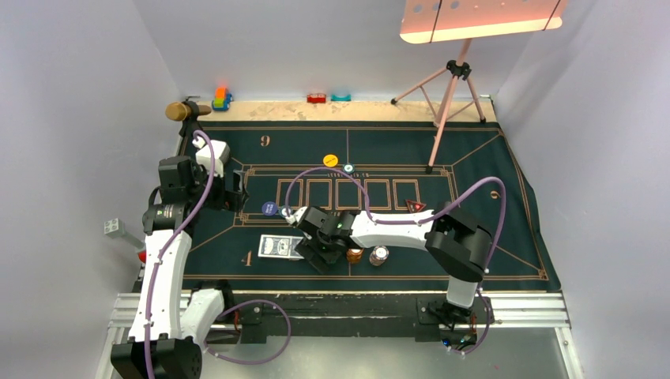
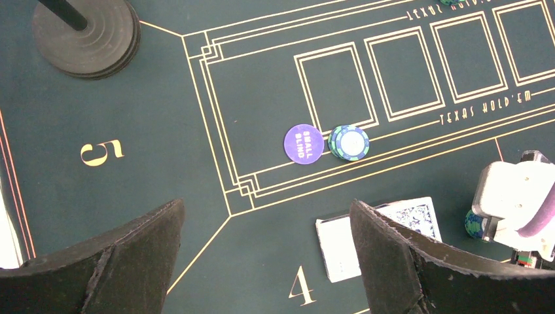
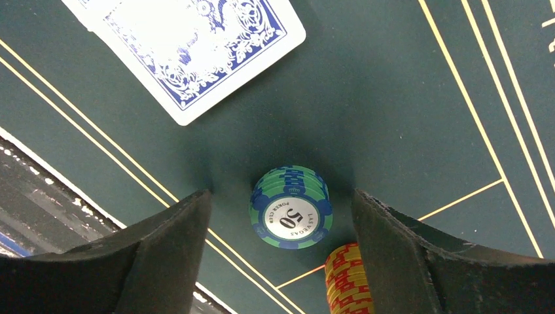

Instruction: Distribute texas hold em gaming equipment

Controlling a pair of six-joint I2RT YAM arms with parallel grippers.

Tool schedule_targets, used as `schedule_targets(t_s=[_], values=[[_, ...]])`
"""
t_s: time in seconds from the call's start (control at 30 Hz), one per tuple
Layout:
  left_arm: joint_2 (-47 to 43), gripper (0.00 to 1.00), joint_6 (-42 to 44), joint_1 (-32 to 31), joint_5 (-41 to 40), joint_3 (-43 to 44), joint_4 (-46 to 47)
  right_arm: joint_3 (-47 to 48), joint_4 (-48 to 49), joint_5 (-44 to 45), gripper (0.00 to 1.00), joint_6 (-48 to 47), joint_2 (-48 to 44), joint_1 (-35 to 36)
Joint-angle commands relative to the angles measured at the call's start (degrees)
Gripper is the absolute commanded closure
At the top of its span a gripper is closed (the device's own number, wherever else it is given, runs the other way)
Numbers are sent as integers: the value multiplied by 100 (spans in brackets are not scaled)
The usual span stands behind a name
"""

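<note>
- Right end effector spread; I see the teal chip stack upright, centred in its gap, untouched.
- Left end effector spread, farther off; right arm nearer.

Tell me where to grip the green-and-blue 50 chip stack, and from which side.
Take the green-and-blue 50 chip stack by its striped rim, from straight above, right gripper fingers either side: it stands upright, flat on the green mat.
</note>
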Motion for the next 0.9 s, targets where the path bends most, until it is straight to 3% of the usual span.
schedule_targets(t_s=[0.0,0.13,0.27,0.57,0.73,0.87], values=[[-84,0,114,43,7,23,85,-73,39,-14,22,37,19,16],[-77,0,114,37,3,31,85,-37,-19,85,33,4,26,16],[-82,0,115,44,-1,32,80,-4,-62,175,55,-7,28,16],[-86,0,114,40,14,30,77,256,-242,288,88,22,-211,9],[-95,0,99,44,20,45,64,658,-451,714,100,148,-692,-219],[-110,0,97,44,36,49,57,602,-401,721,100,387,-1301,-809]])
